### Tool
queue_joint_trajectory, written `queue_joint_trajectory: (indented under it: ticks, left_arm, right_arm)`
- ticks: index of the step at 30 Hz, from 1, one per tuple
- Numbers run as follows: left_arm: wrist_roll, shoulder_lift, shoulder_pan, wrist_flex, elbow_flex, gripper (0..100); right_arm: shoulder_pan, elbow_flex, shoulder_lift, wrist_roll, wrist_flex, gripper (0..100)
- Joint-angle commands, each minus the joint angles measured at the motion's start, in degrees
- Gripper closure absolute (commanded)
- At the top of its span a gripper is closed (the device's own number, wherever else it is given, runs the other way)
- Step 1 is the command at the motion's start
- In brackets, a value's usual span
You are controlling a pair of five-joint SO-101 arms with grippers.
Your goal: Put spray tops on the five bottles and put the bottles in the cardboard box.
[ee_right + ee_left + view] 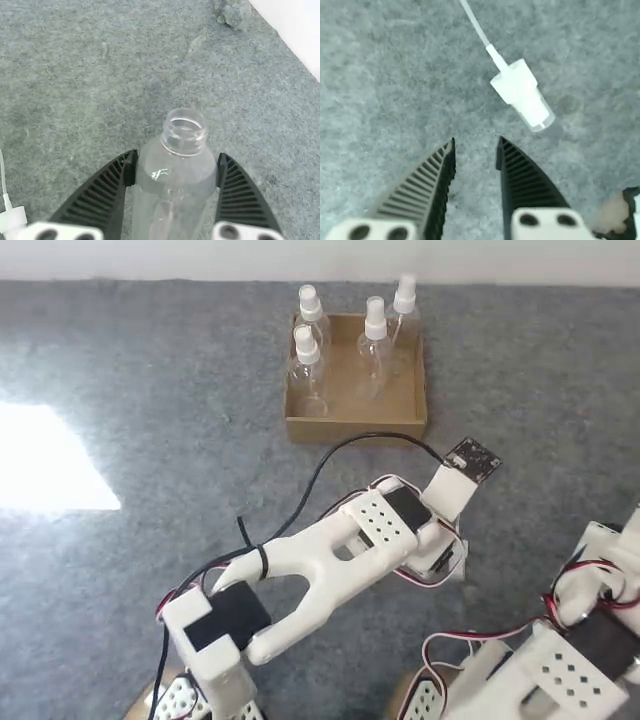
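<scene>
Grey felt covers the desk (pixel 120 370). On it the remaining spray top (pixel 522 95) lies on its side, tube trailing, just beyond the left jaws. These hang released above it, likely poised for a pickup. The right jaws are clenched, it seems, on the uncapped bottle (pixel 184 131), holding it upright so its mouth can take that top. The high view gives the cardboard box (pixel 355 426) at the far side, with four capped bottles (pixel 308 370) standing inside. The wrist views give the jaws' openings, which the arm bodies cover from above.
</scene>
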Motion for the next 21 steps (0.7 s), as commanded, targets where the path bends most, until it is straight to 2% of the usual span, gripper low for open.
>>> queue_joint_trajectory:
  ticks: [1,10,16,21]
  left_arm:
    - [-0.5,-4.6,0.2,0.3,-1.5,89]
    - [10.4,-12.1,2.1,0.2,-2.4,76]
    - [12.7,-3.3,5.5,-6.8,-1.5,71]
    - [12.3,4.7,5.5,-8.3,-2.8,71]
  right_arm:
    - [0.5,-0.4,-1.1,-0.7,-0.9,82.3]
    - [0.4,-0.4,-1.1,-1.1,-1.0,82.3]
    - [-3.6,0.0,-1.1,-0.9,0.2,82.3]
    - [-4.3,0.3,-1.1,-0.7,0.3,82.3]
